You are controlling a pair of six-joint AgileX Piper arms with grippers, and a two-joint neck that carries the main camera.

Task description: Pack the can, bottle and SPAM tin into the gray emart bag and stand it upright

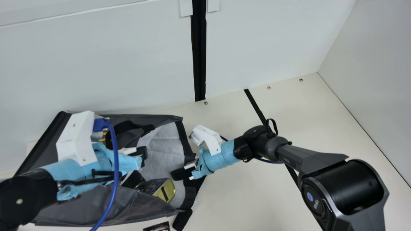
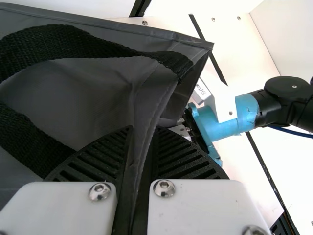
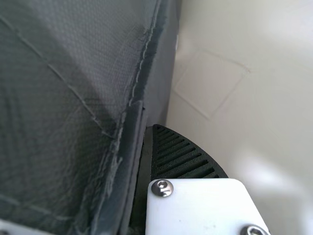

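Gray emart bag (image 1: 96, 207) lies on its side, lower left of the main view, mouth toward frame centre. SPAM tin (image 1: 165, 191) is inside near that mouth, gold end facing out; silver-and-yellow thing (image 1: 97, 137) deeper in, upper left, probably the can, view is poor there. Left gripper (image 2: 143, 129) is pinching a seamed fold of bag fabric, jaws pressed together on it. Right gripper (image 3: 145, 128) clamps the bag's rim, at the mouth side around the centre of the main view, one ribbed finger (image 3: 183, 156) outside the cloth. Two grips on the bag look meant to steer the mouth upward so the contents drop to the bottom; step in hand seems to be standing it up. Tin sits close to the opening, could slide out if the mouth dips. Black strap (image 2: 73, 44) droops beside the left grip and could snag. Left arm (image 1: 80, 173) crosses over the bag, tight room for turning it. Dark printed item (image 1: 157, 227) at the bottom edge, just outside the bag, may get caught under it.
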